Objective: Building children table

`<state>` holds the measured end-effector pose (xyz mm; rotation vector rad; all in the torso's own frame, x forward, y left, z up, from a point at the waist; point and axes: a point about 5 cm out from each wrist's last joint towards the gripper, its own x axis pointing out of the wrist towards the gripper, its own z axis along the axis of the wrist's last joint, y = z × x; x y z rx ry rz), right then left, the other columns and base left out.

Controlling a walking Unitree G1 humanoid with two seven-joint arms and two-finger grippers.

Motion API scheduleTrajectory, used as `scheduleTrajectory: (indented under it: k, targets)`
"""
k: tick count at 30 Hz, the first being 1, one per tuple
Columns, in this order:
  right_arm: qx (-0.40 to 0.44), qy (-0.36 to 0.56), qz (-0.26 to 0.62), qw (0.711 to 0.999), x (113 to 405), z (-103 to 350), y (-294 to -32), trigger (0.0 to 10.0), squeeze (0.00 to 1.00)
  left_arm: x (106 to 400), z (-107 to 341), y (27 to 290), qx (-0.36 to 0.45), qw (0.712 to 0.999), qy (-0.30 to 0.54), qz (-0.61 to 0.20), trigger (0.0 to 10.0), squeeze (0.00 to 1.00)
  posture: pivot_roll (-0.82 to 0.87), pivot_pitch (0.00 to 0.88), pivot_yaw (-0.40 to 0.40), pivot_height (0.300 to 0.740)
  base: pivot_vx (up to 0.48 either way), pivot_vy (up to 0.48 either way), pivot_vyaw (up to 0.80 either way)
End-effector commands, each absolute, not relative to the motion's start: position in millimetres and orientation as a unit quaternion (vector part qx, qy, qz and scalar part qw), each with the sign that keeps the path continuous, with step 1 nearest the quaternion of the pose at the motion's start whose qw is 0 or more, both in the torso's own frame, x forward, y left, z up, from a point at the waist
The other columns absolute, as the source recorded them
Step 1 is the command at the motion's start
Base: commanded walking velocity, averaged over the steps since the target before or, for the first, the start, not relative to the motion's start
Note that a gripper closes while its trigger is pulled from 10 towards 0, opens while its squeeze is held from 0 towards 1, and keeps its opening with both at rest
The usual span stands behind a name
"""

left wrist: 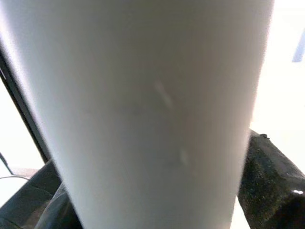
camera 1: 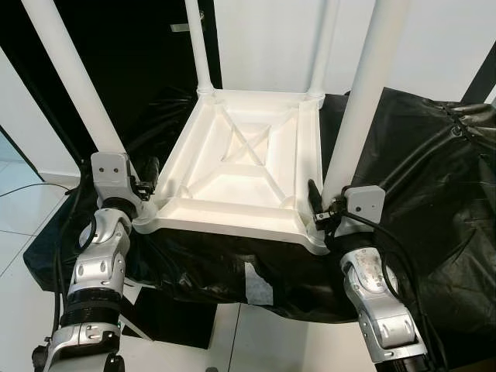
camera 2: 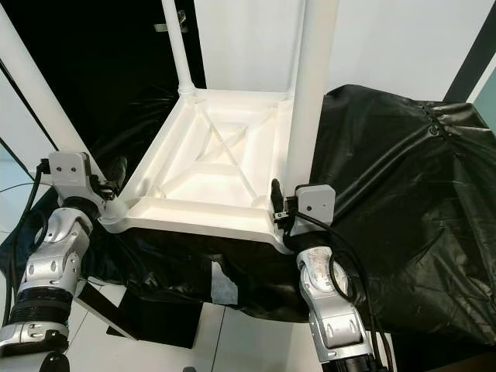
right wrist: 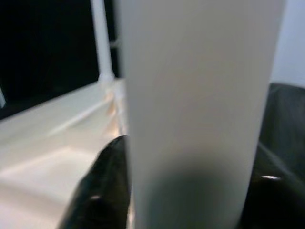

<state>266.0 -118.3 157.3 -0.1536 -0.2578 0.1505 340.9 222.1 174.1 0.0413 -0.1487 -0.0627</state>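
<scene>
Four white plastic tube legs standing up from an upturned white plastic children's table [camera 1: 240, 167], ribbed underside showing, resting on a black sheet-covered surface [camera 1: 434, 170]. Left hand [camera 1: 147, 186] clamped on the near left leg [camera 1: 77, 85] just above its corner socket; black fingers [left wrist: 271, 181] showing on both sides of the tube in the left wrist view. Right hand [camera 1: 319, 208] clamped likewise on the near right leg [camera 1: 364, 101], fingers [right wrist: 102, 186] either side of it. Far left leg [camera 1: 200, 46] and far right leg [camera 1: 322, 46] already seated in their sockets. Step judged: seating the two near legs. For a sound fit: grips low on each tube, legs upright over their sockets, pressure straight down and equal on both sides, no sideways pull on the upturned top across the slippery sheet.
</scene>
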Motion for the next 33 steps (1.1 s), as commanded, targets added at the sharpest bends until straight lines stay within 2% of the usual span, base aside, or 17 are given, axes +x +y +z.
scheduleTrajectory:
  k: [1, 2, 8, 9, 10, 11, 20, 33]
  targets:
    - [-0.075, -0.106, 0.09, 0.988, 264.7, 148.4, -115.3, 10.0, 1.0, 342.4, 182.6, 212.5, 0.021, 0.991, -0.088, -0.101, 10.0, 0.17, -0.01, 0.0, 0.024, 0.74, 0.0, 0.0, 0.0]
    - [-0.075, -0.106, 0.089, 0.988, 265.1, 148.5, -116.6, 10.0, 1.0, 341.8, 181.8, 212.4, 0.016, 0.991, -0.087, -0.104, 10.0, 1.0, 0.0, 0.0, 0.023, 0.74, 0.0, 0.0, 0.0]
    - [-0.071, -0.108, 0.084, 0.988, 266.8, 149.2, -121.8, 10.0, 1.0, 336.8, 182.3, 210.2, 0.005, 0.989, -0.093, -0.116, 10.0, 1.0, 0.0, 0.0, 0.02, 0.74, 0.0, 0.0, 0.0]
    - [-0.073, -0.105, 0.085, 0.988, 266.8, 148.3, -122.6, 10.0, 1.0, 334.0, 183.7, 208.6, 0.009, 0.988, -0.097, -0.12, 10.0, 0.93, 0.0, 0.0, 0.02, 0.74, 0.0, 0.0, 0.0]
    - [-0.073, -0.105, 0.085, 0.988, 266.8, 148.3, -122.6, 10.0, 1.0, 334.0, 183.7, 208.6, 0.009, 0.988, -0.097, -0.12, 10.0, 0.93, 0.0, 0.0, 0.02, 0.74, 0.0, 0.0, 0.0]
    - [-0.072, -0.105, 0.085, 0.988, 266.2, 147.4, -123.5, 10.0, 0.0, 331.1, 185.0, 207.5, 0.011, 0.987, -0.102, -0.123, 10.0, 0.0, 0.0, 0.0, 0.014, 0.74, 0.0, 0.0, 0.0]
    - [-0.063, -0.098, 0.068, 0.991, 263.3, 143.5, -132.9, 10.0, 0.0, 312.6, 182.6, 207.8, -0.025, 0.983, -0.099, -0.153, 10.0, 0.0, 0.01, 0.0, 0.005, 0.74, 0.0, 0.0, 0.0]
    - [-0.054, -0.108, 0.063, 0.991, 266.6, 147.4, -134.7, 10.0, 0.0, 297.9, 181.8, 208.3, -0.032, 0.98, -0.089, -0.173, 10.0, 0.0, 0.02, 0.0, -0.003, 0.74, 0.0, 0.0, 0.0]
